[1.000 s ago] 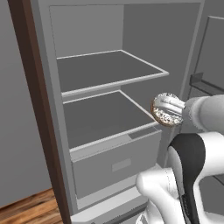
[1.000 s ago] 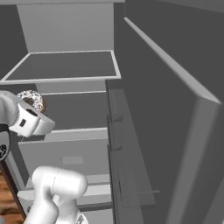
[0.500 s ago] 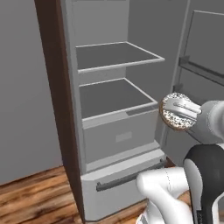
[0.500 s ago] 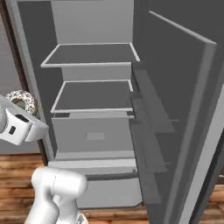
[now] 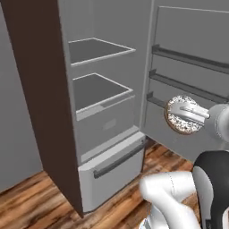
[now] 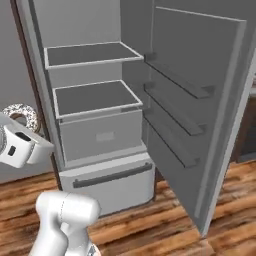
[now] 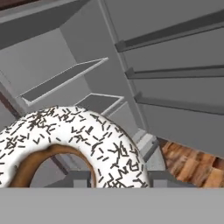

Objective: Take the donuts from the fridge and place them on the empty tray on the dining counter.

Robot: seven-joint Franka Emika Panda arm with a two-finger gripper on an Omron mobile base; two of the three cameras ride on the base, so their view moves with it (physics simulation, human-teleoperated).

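While the base backs away from the fridge [image 6: 100, 100], the sprinkled donut [image 5: 182, 114] rides out clasped in the tool [image 5: 190, 112].
Item: pale ring, white icing, dark sprinkles, held in mid-air before the open door [image 6: 200, 100]; shelves [image 6: 92, 97] bare; carry to tray comes next.

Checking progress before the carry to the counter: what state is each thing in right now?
fridge: door swung wide open, shelves bare
bottom drawer: closed
sprinkled donut: held in the air, outside the fridge
gripper: shut on the sprinkled donut
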